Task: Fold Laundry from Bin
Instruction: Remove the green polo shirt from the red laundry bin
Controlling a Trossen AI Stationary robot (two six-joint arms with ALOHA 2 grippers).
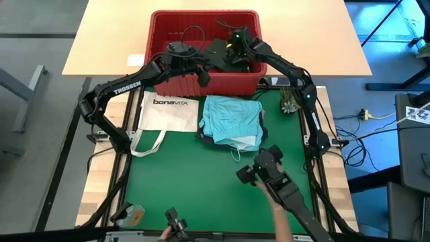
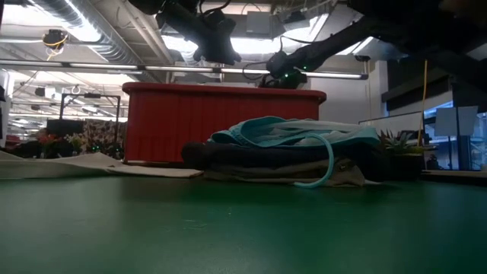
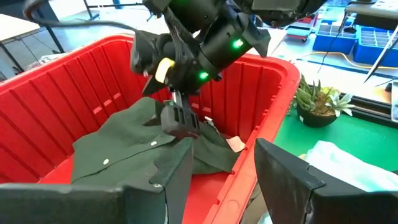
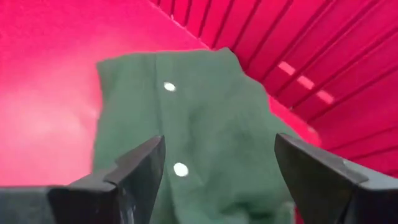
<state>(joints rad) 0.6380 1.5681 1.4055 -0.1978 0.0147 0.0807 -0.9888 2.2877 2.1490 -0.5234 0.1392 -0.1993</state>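
Dark green shirt [image 4: 205, 137] lies crumpled inside the red bin [image 1: 161, 84], button row running along the bin's length. Right hand [image 4: 217, 171] hangs just above it, fingers apart; left hand [image 3: 217, 180] over the bin's rim, also apart.

My overhead camera looks straight down on the whole green tabletop [image 1: 201, 188], with the red bin [image 1: 205, 50] at the far edge, while my low camera sits at tabletop height on the near side and looks level across to that same bin [image 2: 221, 122] and the folded pile [image 2: 289, 152] in front of it. My left wrist camera peers from just outside the bin's near rim into it, close enough to catch the dark green garment [image 3: 143, 149] and my other arm reaching in. My right wrist camera hangs very close above that same green garment [image 4: 199, 137], facing down at the bin floor.
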